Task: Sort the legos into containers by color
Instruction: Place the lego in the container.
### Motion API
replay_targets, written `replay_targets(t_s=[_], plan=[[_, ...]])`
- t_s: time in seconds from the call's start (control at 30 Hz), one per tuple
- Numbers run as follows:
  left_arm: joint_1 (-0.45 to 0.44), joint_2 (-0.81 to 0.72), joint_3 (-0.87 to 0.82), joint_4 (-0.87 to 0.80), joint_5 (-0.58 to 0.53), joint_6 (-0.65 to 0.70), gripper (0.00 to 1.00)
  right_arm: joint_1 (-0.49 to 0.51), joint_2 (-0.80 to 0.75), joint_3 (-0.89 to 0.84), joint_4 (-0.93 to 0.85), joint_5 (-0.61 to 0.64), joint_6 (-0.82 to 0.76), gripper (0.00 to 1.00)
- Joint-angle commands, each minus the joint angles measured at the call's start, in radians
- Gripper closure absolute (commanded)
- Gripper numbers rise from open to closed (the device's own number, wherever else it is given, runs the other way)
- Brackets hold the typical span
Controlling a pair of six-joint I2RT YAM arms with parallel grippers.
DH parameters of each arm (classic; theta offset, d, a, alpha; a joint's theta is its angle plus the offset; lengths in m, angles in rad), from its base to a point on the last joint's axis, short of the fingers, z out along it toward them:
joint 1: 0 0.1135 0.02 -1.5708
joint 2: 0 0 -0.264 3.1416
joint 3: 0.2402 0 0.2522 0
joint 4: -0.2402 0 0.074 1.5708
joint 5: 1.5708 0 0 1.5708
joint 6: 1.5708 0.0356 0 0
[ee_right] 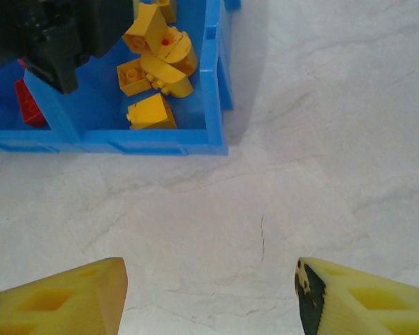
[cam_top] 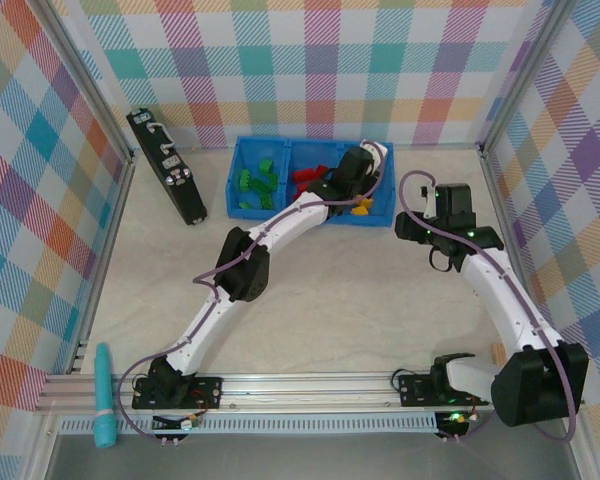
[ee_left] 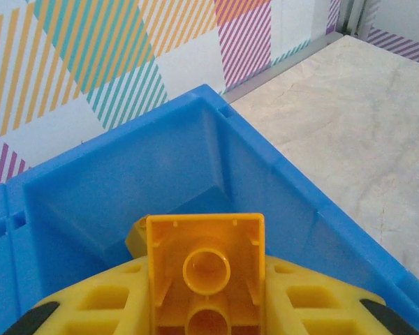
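Left gripper (ee_left: 206,301): closed on a single yellow studded plastic brick (ee_left: 206,244), hollow underside facing the wrist camera, one yellow finger (ee_left: 101,303) on each side. The held brick hangs above the far right corner of the low blue plastic tray (cam_top: 280,212), clear of the tray floor.

The top view places the left arm across the worktop (cam_top: 330,300), its end over the right-hand one of the tray's three joined square compartments.

Tray contents:
- Left compartment: green studded plastic bricks (cam_top: 257,180).
- Middle compartment: red studded plastic bricks (cam_top: 308,175).
- Right compartment: loose yellow studded plastic bricks (ee_right: 153,66) in a cluster near the right wall, several touching.

Right gripper (ee_right: 209,285): spread wide and holding nothing, above bare worktop just off the tray's near right corner.

Other items, in the top view:
- A long black bar with white marks (cam_top: 167,165) lies left of the tray, apart from it.
- A teal cylindrical object (cam_top: 103,395) lies at the near left edge.
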Motion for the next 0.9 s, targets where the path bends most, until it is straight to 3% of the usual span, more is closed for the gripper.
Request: replay_targets(t_s=[0.0, 0.3, 0.5, 0.6, 0.7, 0.87], plan=[[0.008, 0.029, 0.033, 0.053, -0.025, -0.036, 0.82, -0.006, -0.041, -0.023, -0.041, -0.015, 0.040, 0.34], [0.008, 0.025, 0.033, 0.061, -0.024, -0.037, 0.58, -0.006, -0.091, -0.056, -0.066, 0.031, 0.035, 0.32], [0.008, -0.042, 0.031, 0.054, -0.027, -0.002, 0.31, -0.007, -0.095, -0.043, -0.062, 0.052, 0.022, 0.30], [0.006, -0.123, 0.016, 0.011, -0.024, 0.033, 0.31, -0.009, -0.094, -0.037, -0.059, 0.076, 0.006, 0.28], [0.008, -0.289, -0.134, 0.050, -0.061, 0.081, 0.30, -0.012, -0.091, -0.033, -0.042, 0.094, -0.007, 0.25], [0.041, -0.672, -0.623, 0.226, -0.147, 0.118, 0.26, -0.015, -0.093, -0.035, 0.004, 0.121, -0.030, 0.14]])
